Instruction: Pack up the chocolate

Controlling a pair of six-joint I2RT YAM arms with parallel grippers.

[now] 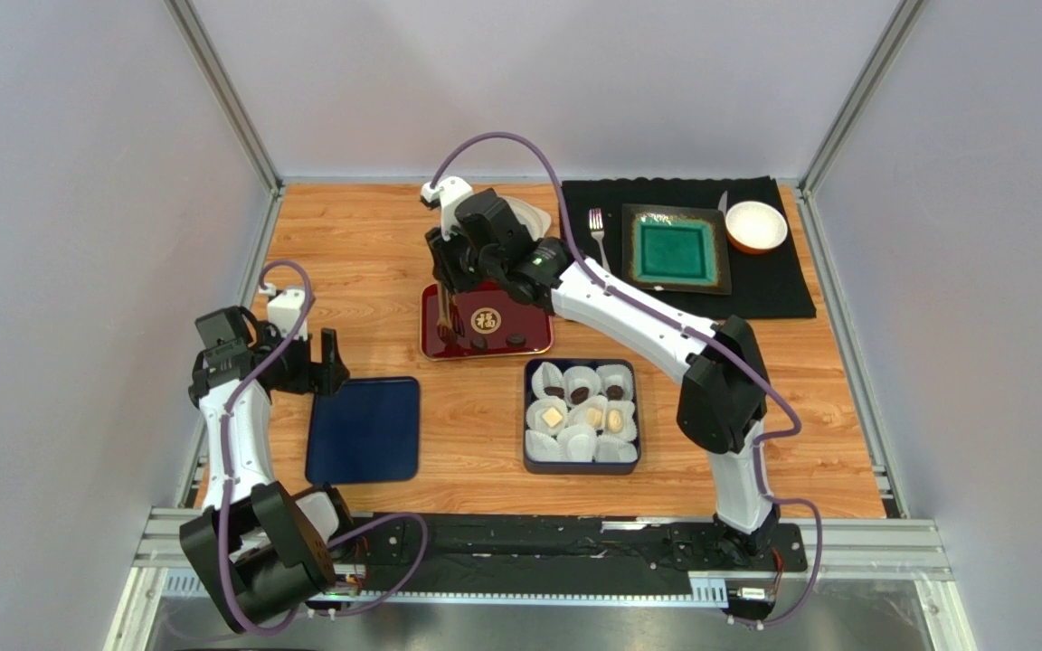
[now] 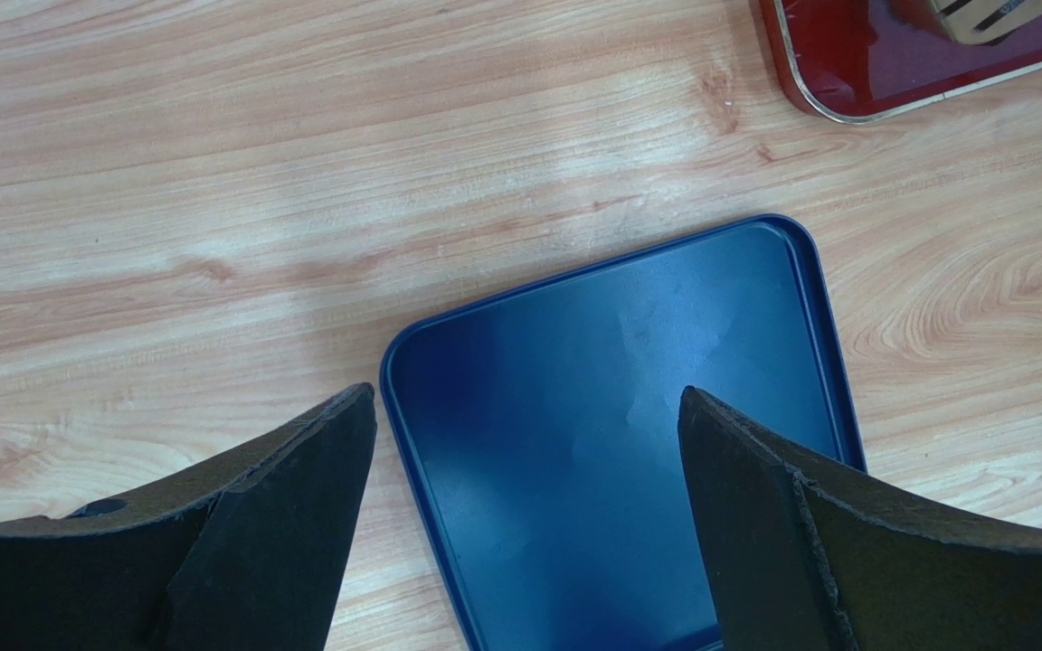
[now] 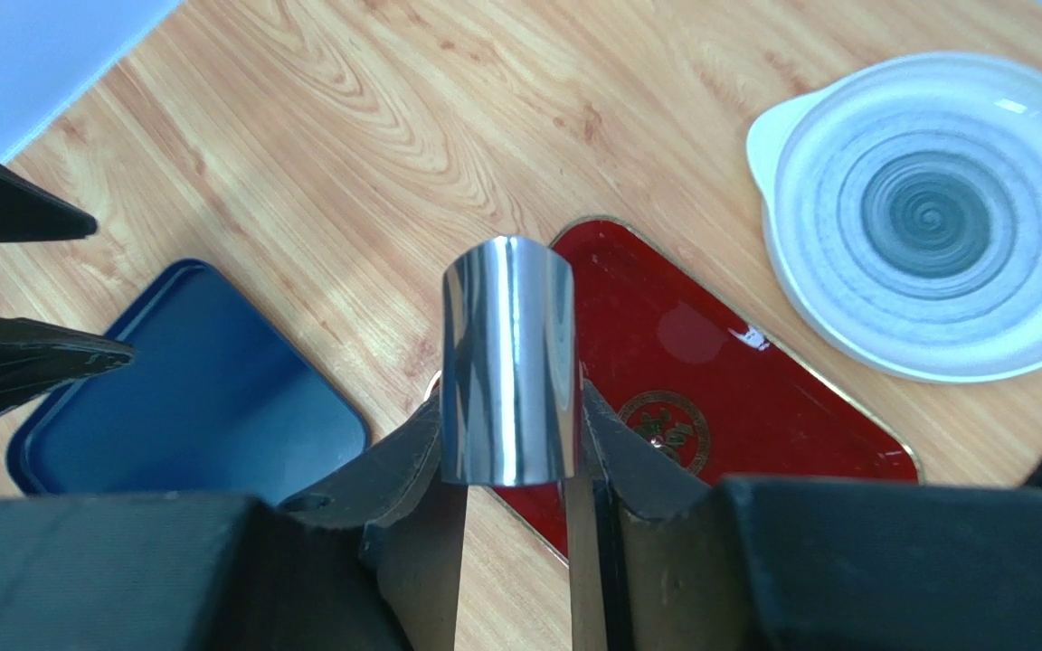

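Note:
My right gripper (image 1: 456, 271) (image 3: 510, 407) hangs over the left end of the red tray (image 1: 529, 326) (image 3: 771, 407). It is shut on the shiny bent end of a pair of tongs (image 3: 509, 360), whose arms (image 1: 445, 315) point down into the tray. A tan tip of the tongs (image 2: 982, 16) shows in the left wrist view. Small dark chocolate pieces (image 1: 516, 338) lie on the tray. More chocolate (image 1: 592, 415), dark and cream, sits in paper cups in the dark box (image 1: 581, 362). My left gripper (image 1: 330, 364) (image 2: 527, 400) is open and holds nothing, just above the blue lid (image 1: 364, 430) (image 2: 622, 434).
A white plate (image 3: 934, 217) (image 1: 529, 214) stands behind the red tray. On the black mat (image 1: 785, 285) at the back right are a fork (image 1: 596, 233), a green square plate (image 1: 676, 250) and a white bowl (image 1: 755, 225). Walls close in both sides.

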